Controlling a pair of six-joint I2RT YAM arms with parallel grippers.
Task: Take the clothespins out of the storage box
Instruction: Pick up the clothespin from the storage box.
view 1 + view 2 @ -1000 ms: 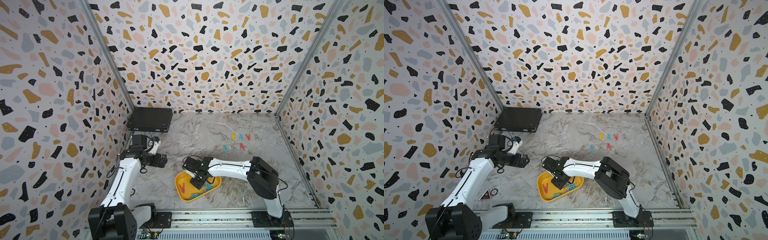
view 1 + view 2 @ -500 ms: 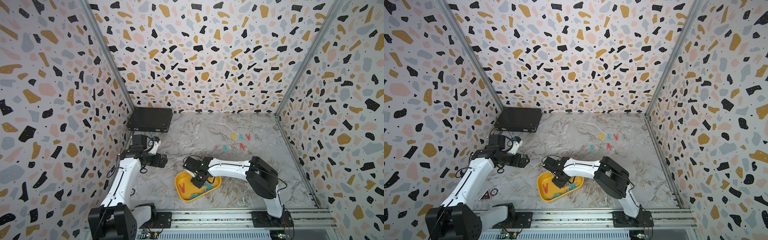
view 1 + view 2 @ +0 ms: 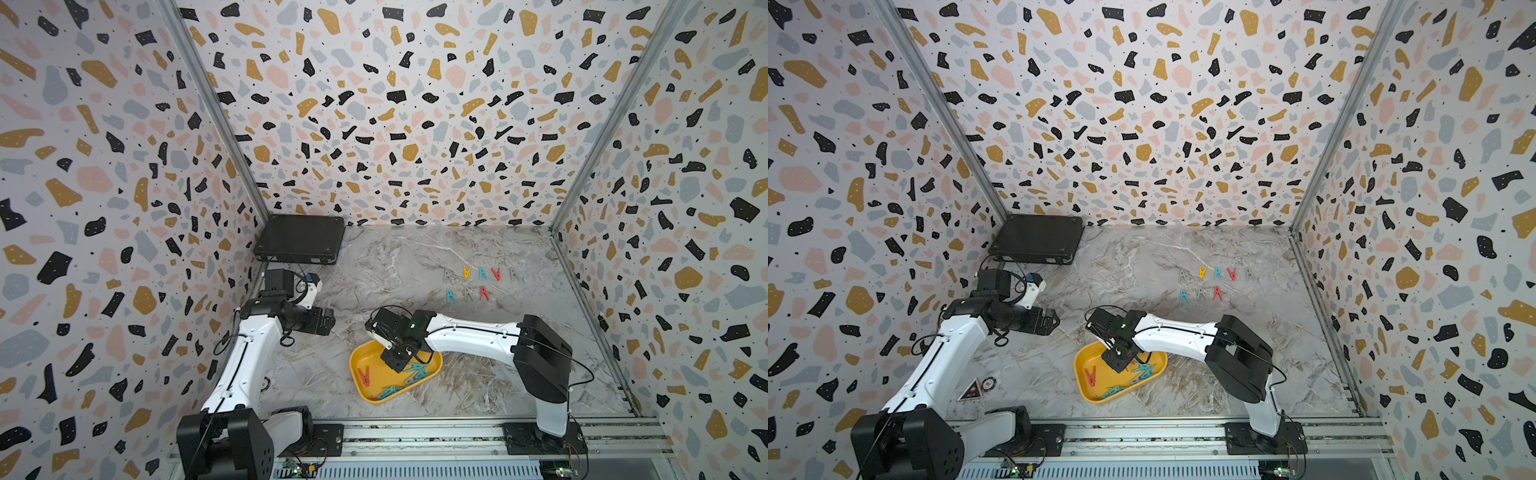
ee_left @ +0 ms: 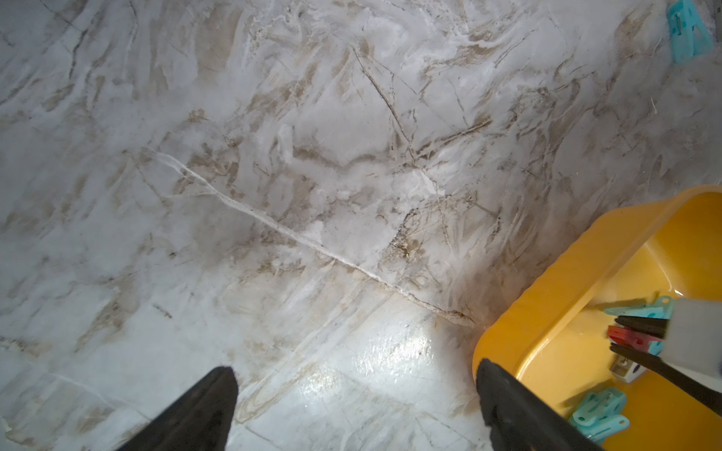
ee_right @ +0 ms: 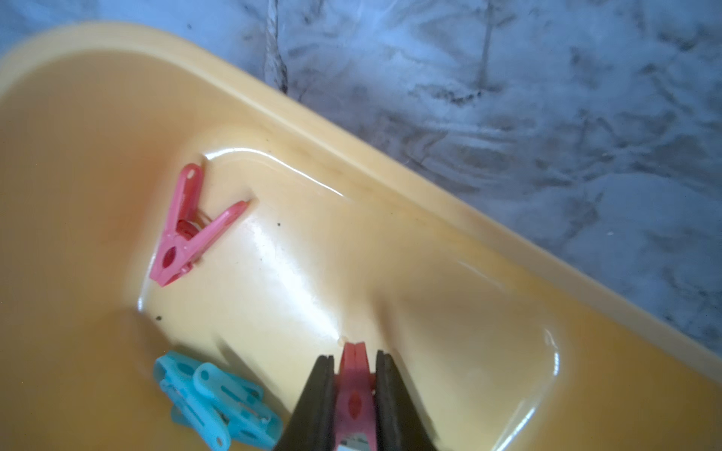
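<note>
The right gripper (image 5: 354, 357) is clamped on a red clothespin (image 5: 353, 394) inside the yellow storage box (image 5: 390, 164), where a second red clothespin (image 5: 191, 226) and some teal clothespins (image 5: 215, 398) lie on its floor. The left gripper (image 4: 355, 367) hangs with jaws wide apart over the marble tabletop (image 4: 273, 156) just beside the box. In a top view, more clothespins (image 3: 482, 273) lie in rows farther back.

Three walls (image 3: 395, 104) enclose the space, white and scattered with black, ochre, pink and grey terrazzo flecks; metal corner posts (image 3: 213, 104) join them; the floor (image 3: 395, 266) is grey-white marble veined with brown; a flat black case (image 3: 300, 239) lies in the far left corner; a metal rail (image 3: 415, 434) edges the front; a soft glare patch (image 4: 390, 351) shines on the marble.
</note>
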